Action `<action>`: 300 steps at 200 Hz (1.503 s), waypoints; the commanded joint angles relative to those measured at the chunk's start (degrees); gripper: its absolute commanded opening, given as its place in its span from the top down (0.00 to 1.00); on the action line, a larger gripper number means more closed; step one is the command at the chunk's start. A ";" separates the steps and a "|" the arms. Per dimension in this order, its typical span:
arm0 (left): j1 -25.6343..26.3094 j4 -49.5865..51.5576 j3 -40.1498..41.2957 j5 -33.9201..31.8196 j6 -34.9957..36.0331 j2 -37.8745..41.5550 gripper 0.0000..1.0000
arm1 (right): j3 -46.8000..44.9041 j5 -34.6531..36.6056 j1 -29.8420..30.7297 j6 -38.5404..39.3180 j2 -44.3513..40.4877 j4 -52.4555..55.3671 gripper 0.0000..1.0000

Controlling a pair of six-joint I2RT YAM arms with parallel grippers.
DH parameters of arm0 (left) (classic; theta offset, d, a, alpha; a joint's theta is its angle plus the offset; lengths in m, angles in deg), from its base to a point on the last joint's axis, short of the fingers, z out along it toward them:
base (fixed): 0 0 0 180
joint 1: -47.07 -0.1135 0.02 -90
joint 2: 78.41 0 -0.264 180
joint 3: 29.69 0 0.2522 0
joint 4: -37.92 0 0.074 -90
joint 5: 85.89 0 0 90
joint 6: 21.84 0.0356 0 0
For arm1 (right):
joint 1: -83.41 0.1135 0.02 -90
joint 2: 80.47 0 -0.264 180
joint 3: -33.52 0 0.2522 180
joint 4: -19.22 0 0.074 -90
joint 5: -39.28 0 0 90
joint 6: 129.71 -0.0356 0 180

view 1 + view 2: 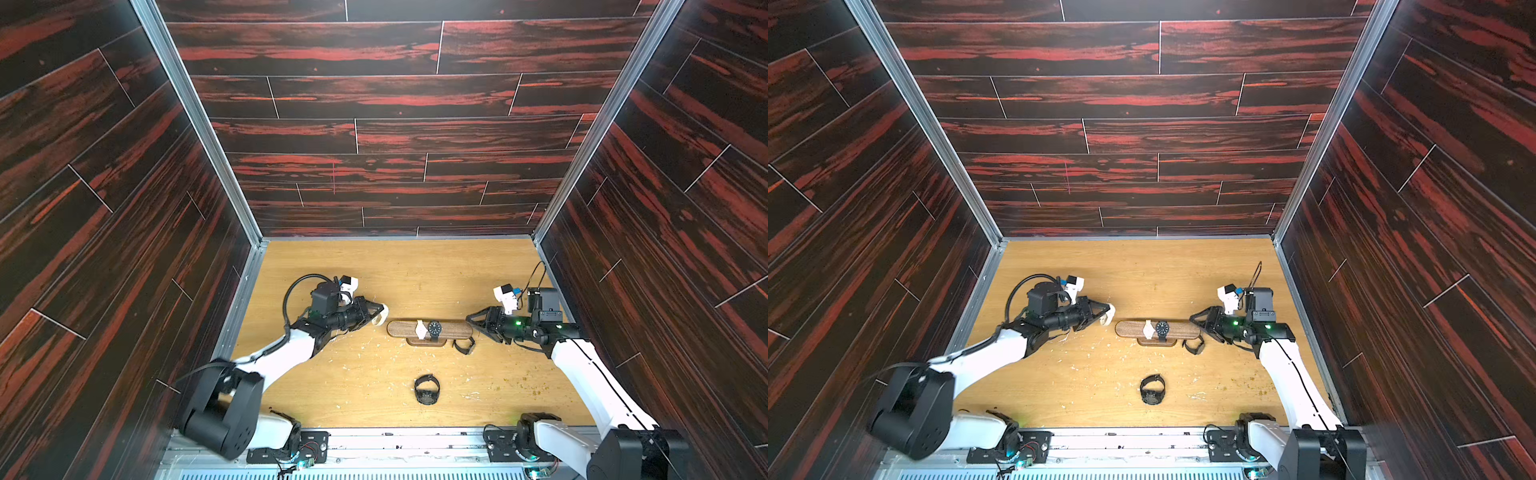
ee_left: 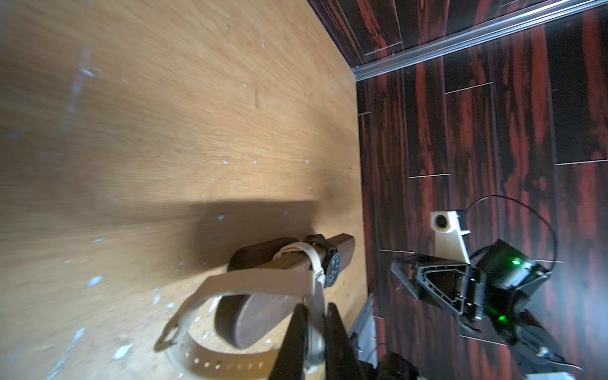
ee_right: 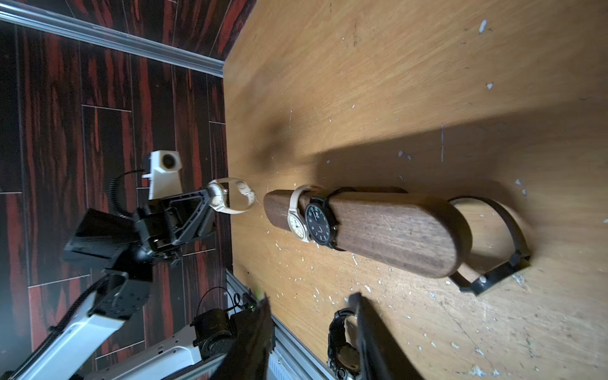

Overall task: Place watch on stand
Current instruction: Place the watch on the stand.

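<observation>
The stand (image 1: 453,329) is a dark-brown wooden bar lying across the middle of the table, also seen in the right wrist view (image 3: 394,230). A cream watch (image 1: 421,329) and a black watch (image 1: 435,328) are strapped round it side by side. My left gripper (image 1: 380,311) hovers just off the bar's left end, shut on the case of another cream watch (image 2: 256,283), whose looped strap hangs in front of the rounded end. My right gripper (image 1: 471,325) is at the bar's right end, open, with nothing between its fingers.
A black watch (image 1: 464,345) lies on the table against the stand's right end, close under my right gripper. Another black watch (image 1: 427,389) lies nearer the front edge. Dark wood-pattern walls (image 1: 232,257) enclose the table on three sides, and small white chips litter the surface.
</observation>
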 commanded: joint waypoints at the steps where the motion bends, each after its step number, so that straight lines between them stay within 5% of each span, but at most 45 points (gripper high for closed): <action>1: -0.30 -10.49 0.19 4.92 -3.81 -1.97 1.00 | -1.15 -1.84 -0.37 -0.70 0.93 -1.75 0.56; 102: -0.52 -18.47 1.95 6.61 -7.80 -7.75 1.00 | -2.65 -2.48 -0.42 -2.13 3.78 -4.90 0.56; 300: 1.61 -16.10 4.69 6.50 -7.24 -9.41 1.00 | -3.41 -1.35 -0.44 -2.04 4.21 -5.14 0.56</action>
